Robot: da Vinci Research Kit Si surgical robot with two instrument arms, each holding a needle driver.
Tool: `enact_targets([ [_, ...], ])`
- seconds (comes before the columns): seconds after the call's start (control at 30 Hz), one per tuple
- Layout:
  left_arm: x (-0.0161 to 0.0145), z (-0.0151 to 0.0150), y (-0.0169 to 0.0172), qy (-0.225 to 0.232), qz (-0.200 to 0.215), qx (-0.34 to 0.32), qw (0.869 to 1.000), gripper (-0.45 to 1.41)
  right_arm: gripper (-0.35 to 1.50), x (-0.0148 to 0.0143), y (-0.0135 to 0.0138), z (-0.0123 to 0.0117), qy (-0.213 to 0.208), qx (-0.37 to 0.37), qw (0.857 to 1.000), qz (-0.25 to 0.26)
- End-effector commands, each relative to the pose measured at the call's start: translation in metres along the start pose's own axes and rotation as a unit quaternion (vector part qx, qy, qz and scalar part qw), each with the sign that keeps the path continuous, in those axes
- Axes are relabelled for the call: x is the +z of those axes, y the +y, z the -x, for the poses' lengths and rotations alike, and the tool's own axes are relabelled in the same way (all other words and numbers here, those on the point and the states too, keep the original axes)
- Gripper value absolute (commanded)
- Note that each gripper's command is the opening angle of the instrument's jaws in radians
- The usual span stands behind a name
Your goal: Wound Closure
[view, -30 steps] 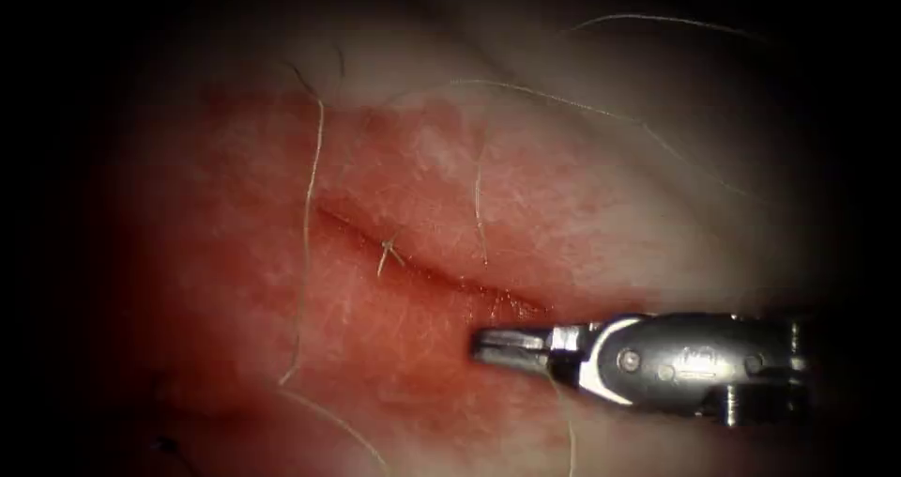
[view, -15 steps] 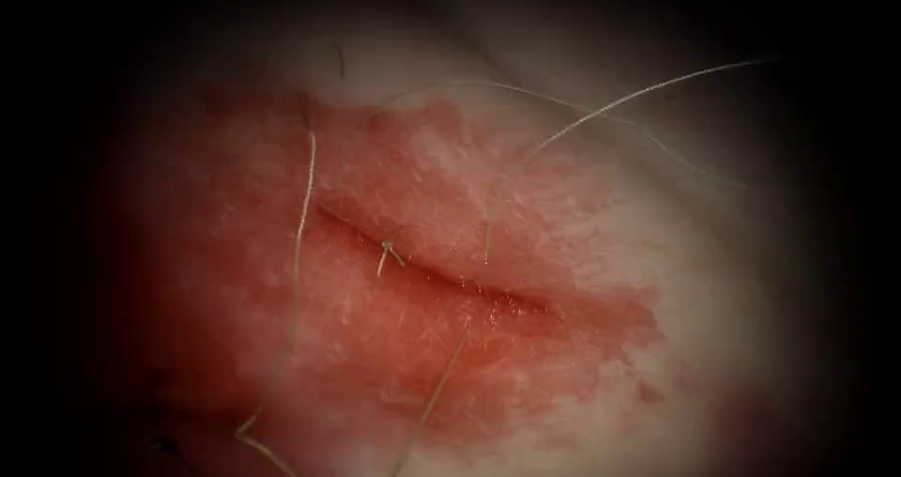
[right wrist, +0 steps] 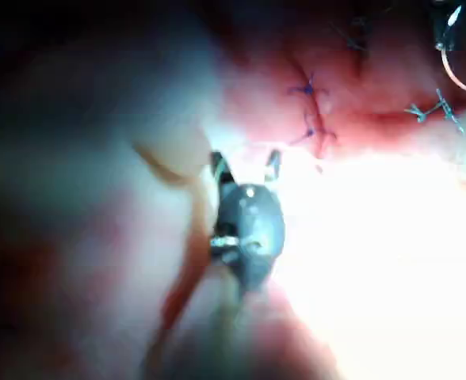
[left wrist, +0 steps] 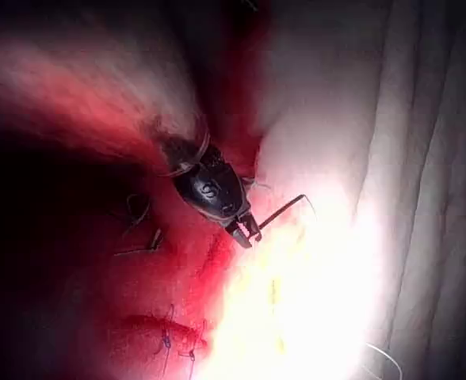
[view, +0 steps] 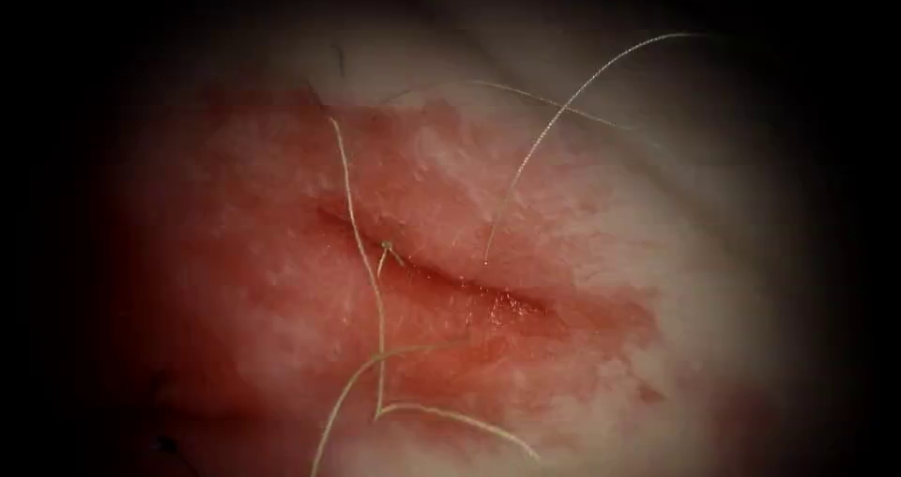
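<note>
The tissue [view: 582, 214] lies red around a slanted cut [view: 450, 280], with a small knot [view: 387, 245] on it near the left end. A pale thread [view: 361, 242] runs down across the cut beside the knot, then bends right. A second strand [view: 554, 120] arcs up and to the right from the cut's upper edge. In the left wrist view my left tool [left wrist: 246, 231] is shut on a thin dark curved needle [left wrist: 284, 207], gripped near one end and held out of the tissue. In the right wrist view my right tool [right wrist: 246, 165] stands open over the tissue, holding nothing.
Red fluid wets the tissue around the cut. Finished stitches with short blue thread ends [right wrist: 308, 111] sit on the tissue beyond the right tool, and more of them [left wrist: 168, 336] lie near the left tool. White drape folds [left wrist: 439, 158] border the tissue.
The right tool, shut beside the cut's right end a second ago, has left the endoscope view. The long left strand has swung right across the cut, and loose thread has settled below it.
</note>
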Motion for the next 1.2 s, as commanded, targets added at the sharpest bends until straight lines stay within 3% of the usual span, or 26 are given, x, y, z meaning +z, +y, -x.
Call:
enact_targets([
  [0.03, 0.0007, 0.0006, 0.0001, 0.0, 0.001, 0.0, 1.0, -0.35, 1.45, -0.0013, 0.0026, 0.0023, 0.001, -0.01, 1.0, 0.018],
  [0.2, 0.0007, 0.0007, 0.0001, 0.0, 0.001, -0.003, 1.0, -0.35, 1.45, -0.0025, 0.0079, 0.0069, -0.021, -0.02, 0.997, 0.075],
  [0.37, 0.0008, 0.0009, 0.0002, -0.002, 0.002, -0.005, 1.0, -0.35, 1.38, -0.0005, 0.0105, 0.0081, -0.019, -0.015, 0.993, 0.112],
  [0.6, 0.0009, 0.0009, 0.0002, -0.002, 0.002, -0.004, 1.0, -0.35, 1.33, 0.0037, 0.0112, 0.0097, -0.015, -0.024, 0.992, 0.125],
  [0.73, 0.0009, 0.0009, 0.0002, -0.002, 0.002, -0.004, 1.0, -0.35, 1.26, 0.0061, 0.0107, 0.0121, -0.019, -0.042, 0.992, 0.117],
  [0.83, 0.0009, 0.0009, 0.0002, -0.002, 0.002, -0.005, 1.0, -0.35, 1.11, 0.0071, 0.0104, 0.0137, -0.017, -0.052, 0.993, 0.105],
  [0.9, 0.0009, 0.0009, 0.0002, -0.003, 0.003, -0.004, 1.0, -0.35, 0.96, 0.0075, 0.0104, 0.0151, -0.024, -0.058, 0.993, 0.1],
  [1.0, 0.001, 0.0009, 0.0003, -0.003, 0.003, -0.004, 1.0, -0.35, 0.52, 0.0077, 0.0103, 0.016, -0.03, -0.061, 0.994, 0.082],
  [1.07, 0.001, 0.0009, 0.0003, -0.003, 0.002, -0.005, 1.0, -0.35, -0.32, 0.0078, 0.0103, 0.0166, -0.035, -0.064, 0.995, 0.063],
  [1.2, 0.0011, 0.0008, 0.0003, -0.003, 0.002, -0.005, 1.0, -0.35, -0.35, 0.0074, 0.0102, 0.0174, -0.059, -0.066, 0.995, 0.043],
])
